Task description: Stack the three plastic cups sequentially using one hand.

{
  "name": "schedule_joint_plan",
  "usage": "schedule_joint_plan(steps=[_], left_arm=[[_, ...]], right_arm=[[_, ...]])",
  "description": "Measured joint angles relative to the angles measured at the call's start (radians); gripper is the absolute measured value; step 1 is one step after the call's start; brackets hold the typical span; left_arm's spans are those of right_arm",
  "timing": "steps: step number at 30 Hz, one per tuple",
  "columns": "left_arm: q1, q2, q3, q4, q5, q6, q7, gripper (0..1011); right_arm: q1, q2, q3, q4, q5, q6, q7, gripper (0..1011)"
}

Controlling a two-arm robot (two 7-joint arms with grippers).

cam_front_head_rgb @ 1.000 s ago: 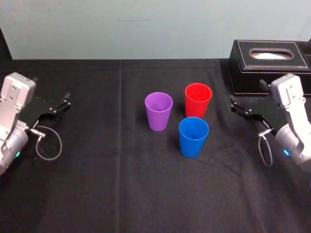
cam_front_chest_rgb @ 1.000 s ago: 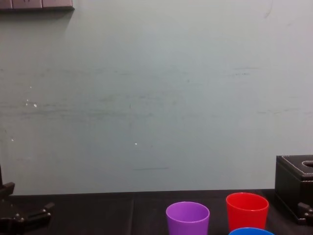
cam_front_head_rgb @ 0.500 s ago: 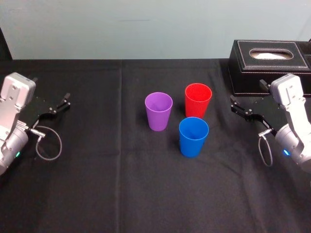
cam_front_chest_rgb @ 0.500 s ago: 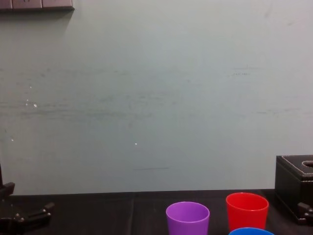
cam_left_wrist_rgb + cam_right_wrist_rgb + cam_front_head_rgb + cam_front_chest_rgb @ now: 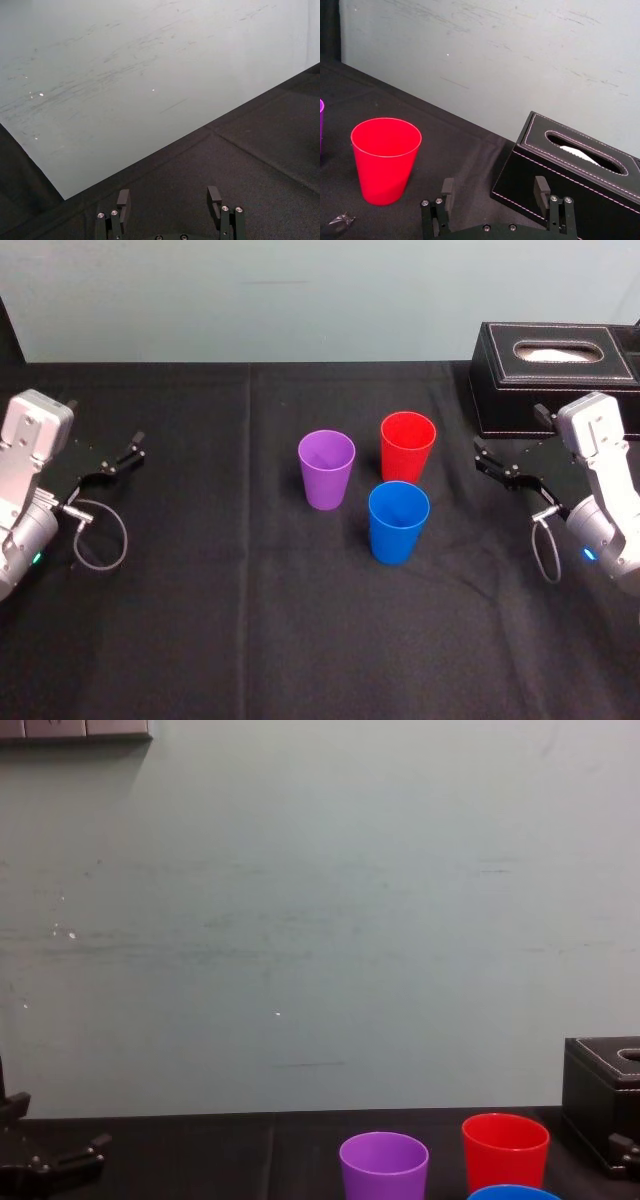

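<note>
right end effector point(image 5: 483, 458) released, empty, right of red cup point(image 5: 407, 447); left end effector point(image 5: 136, 445) released, empty, left of purple cup

One purple cup point(image 5: 326, 470), one red cup point(image 5: 407, 447) and one blue cup point(image 5: 398, 522) make three cups in all, grouped at roughly 9, 1 and 5 o'clock of their own cluster. They share a single black worktop point(image 5: 250, 630). One black stitched box point(image 5: 555, 380) sits at 2 o'clock on it. There are two pincers: one left pincer point(image 5: 138, 445) at 9 o'clock and one right pincer point(image 5: 480, 455) at 3 o'clock.
</note>
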Motion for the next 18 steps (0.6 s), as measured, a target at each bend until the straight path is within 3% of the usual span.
schedule_joint_plan(steps=[18], left_arm=[[0.000,0.000,0.000,0.000,0.000,0.000,0.000,1005]], right_arm=[[0.000,0.000,0.000,0.000,0.000,0.000,0.000,1004]])
